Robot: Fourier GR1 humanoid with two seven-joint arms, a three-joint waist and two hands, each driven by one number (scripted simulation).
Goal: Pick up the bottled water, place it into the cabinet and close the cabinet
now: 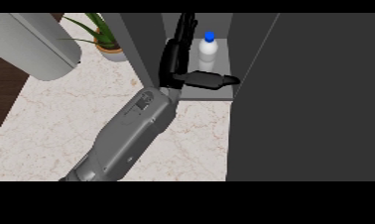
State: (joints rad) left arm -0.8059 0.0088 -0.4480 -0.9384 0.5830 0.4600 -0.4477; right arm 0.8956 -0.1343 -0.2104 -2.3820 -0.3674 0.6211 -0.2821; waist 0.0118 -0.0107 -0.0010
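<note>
The bottled water (208,53), white with a blue cap, stands upright inside the open cabinet (219,93) on its pale shelf. My left hand (174,64) reaches into the cabinet from the lower left. Its fingers (184,32) are straight and lie along the bottle's left side, and its thumb (211,79) sticks out to the right, in front of the bottle's base. The hand is open, and no finger curls round the bottle. The cabinet's dark door (300,99) stands open at the right. My right hand does not show.
A potted plant (107,39) stands on the marble counter (66,119) left of the cabinet's dark side panel (141,44). A large grey rounded object (40,44) fills the upper left corner. The counter's left edge borders dark flooring (10,86).
</note>
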